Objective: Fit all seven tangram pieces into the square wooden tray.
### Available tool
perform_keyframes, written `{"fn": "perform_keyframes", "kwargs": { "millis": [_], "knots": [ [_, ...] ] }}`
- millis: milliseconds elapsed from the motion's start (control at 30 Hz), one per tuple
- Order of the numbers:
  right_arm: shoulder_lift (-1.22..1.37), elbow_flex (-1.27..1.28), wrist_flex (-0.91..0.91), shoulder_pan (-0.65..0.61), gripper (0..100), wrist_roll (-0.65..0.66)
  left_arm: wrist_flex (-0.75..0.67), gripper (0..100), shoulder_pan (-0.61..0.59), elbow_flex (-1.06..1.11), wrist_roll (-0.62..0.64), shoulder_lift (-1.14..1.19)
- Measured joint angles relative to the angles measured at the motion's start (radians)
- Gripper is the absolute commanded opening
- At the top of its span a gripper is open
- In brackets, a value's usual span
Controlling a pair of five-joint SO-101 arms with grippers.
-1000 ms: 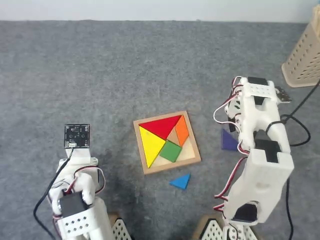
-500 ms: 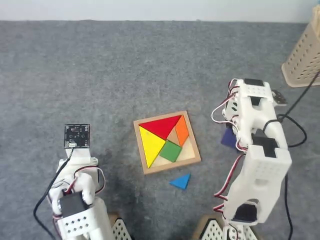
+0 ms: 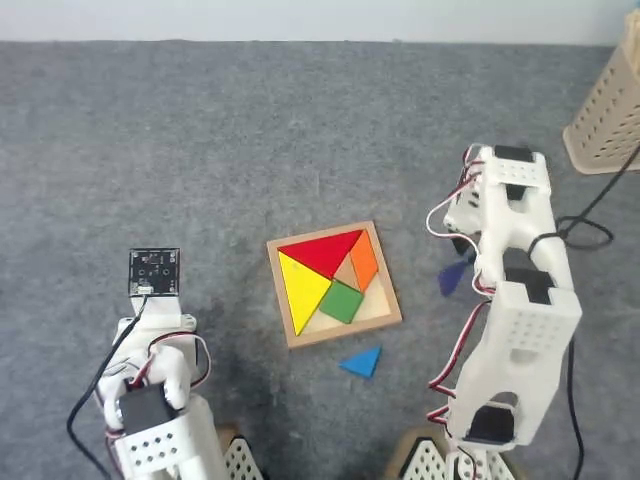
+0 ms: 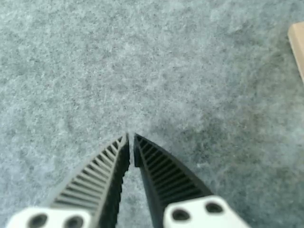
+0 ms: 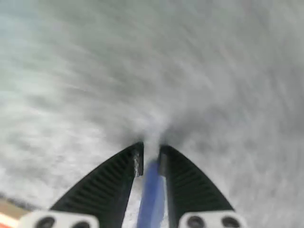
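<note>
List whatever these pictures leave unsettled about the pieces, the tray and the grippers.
- Outline of the dark blue tangram piece: in the high view the right arm covers part of it; the right wrist view shows it edge-on in the right gripper.
- Whether that piece is clear of the grey carpet: cannot tell.
- Most of the square wooden tray: in the left wrist view, cut off by the picture's edge.
</note>
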Motion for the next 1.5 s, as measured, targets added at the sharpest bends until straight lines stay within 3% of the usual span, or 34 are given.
{"fn": "perform_keyframes", "kwargs": {
  "millis": [200,367,600,800,1033,1200,1500],
  "knots": [
    [-0.002,-0.051,0.04,-0.092,4.8,0.402,0.0,1,0.0,0.0,0.0,0.0],
    [-0.002,-0.051,0.097,-0.15,0.6,0.502,0.0,1,0.0,0.0,0.0,0.0],
    [-0.157,0.149,-0.043,-0.153,2.4,0.459,0.0,1,0.0,0.0,0.0,0.0],
    [-0.262,0.387,-0.287,-0.163,10.6,0.204,0.0,1,0.0,0.0,0.0,0.0],
    [-0.229,0.37,-0.33,-0.245,7.5,-0.044,0.0,1,0.0,0.0,0.0,0.0],
    [-0.166,0.336,-0.308,-0.255,1.7,-0.026,0.0,1,0.0,0.0,0.0,0.0],
    [-0.215,0.404,-0.175,-0.256,0.6,0.239,0.0,1,0.0,0.0,0.0,0.0]
  ]
}}
